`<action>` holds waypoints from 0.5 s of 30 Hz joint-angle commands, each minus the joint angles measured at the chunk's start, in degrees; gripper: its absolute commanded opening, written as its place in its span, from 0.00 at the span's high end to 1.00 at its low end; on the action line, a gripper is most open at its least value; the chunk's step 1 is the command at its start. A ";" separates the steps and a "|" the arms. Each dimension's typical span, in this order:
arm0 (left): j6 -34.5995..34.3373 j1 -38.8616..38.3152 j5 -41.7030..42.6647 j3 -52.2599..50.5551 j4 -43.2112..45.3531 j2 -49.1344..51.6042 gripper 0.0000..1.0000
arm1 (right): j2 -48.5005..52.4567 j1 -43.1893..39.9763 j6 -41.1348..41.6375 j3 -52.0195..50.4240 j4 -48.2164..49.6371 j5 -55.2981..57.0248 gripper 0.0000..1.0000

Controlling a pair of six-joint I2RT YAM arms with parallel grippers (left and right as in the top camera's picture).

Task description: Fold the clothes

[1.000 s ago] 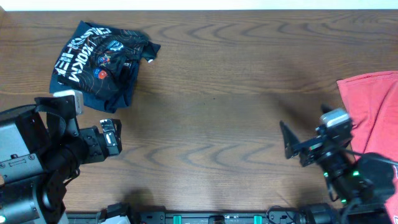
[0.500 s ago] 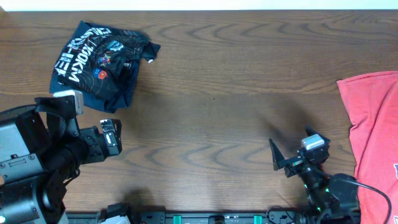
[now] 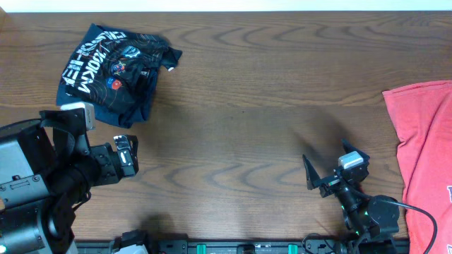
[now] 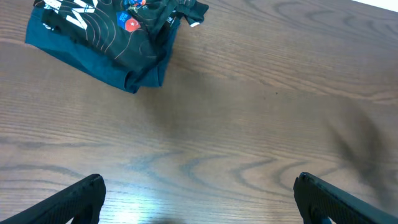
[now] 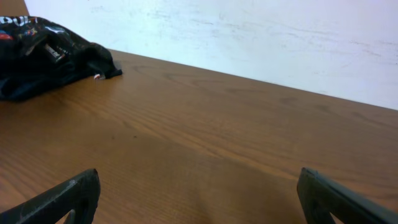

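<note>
— Only the right arm had shifted: the right tool (image 3: 328, 166) had drawn back from beside the red T-shirt (image 3: 424, 141) toward the near edge of the surface (image 3: 240, 106), and more of the shirt's left side lay uncovered than a second before. The left arm had stayed where it was.

— How did the tools stand?

— Both spread wide, pinching nothing. The left tool (image 3: 131, 155) hung over the wood at the near left, pointing right.

— What lay around them?

— The red T-shirt was spread flat at the right edge, running off the overhead view, well apart from everything else. A white wall (image 5: 249, 37) rose behind the far edge. Open wood grain stretched from each tool to the clothes.

— And the black jersey (image 3: 116, 70)?

— It sat crumpled at the far left corner, just beyond the left arm. Its long axis ran on a slant, from near-left to far-right. The white lettering ran up its left side, and a rumpled tip with a small white tag pointed right. A dark blue garment (image 4: 93, 65) showed beneath it along the near edge.
</note>
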 commanded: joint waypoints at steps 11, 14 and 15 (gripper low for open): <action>0.37 -0.39 -0.35 0.15 0.04 0.07 0.02 | -0.46 -0.92 0.52 -0.48 0.17 -0.59 0.01; 0.39 -2.14 -0.79 0.15 -0.22 -0.92 0.02 | -0.46 -0.92 0.52 -0.48 0.15 -0.59 0.01; 0.37 -3.04 -0.79 0.15 -0.37 -1.46 0.02 | -0.46 -0.92 0.52 -0.48 0.15 -0.59 0.01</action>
